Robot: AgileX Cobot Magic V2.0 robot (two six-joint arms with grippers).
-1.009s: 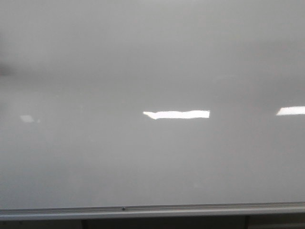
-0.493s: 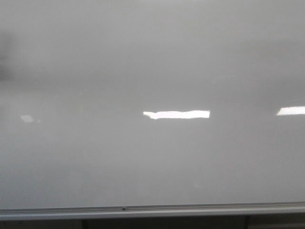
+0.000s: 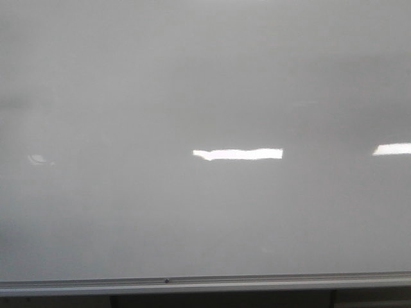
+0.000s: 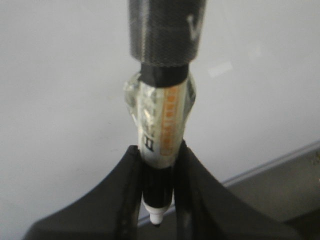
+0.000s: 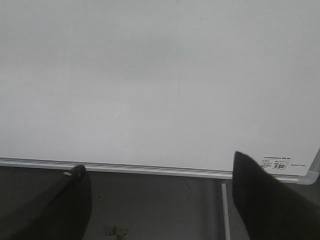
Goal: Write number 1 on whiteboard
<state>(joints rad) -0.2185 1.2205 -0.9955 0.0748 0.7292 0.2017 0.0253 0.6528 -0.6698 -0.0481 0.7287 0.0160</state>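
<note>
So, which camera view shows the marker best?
The left wrist view: the marker fills the middle of the picture, clamped between the left gripper jaws, with its uncapped tip and orange print visible. The front view and the right wrist view show only the whiteboard, with no marker at all.

Pale glossy whiteboard (image 3: 192, 77), silver rail (image 3: 205, 282) along bottom edge
</note>
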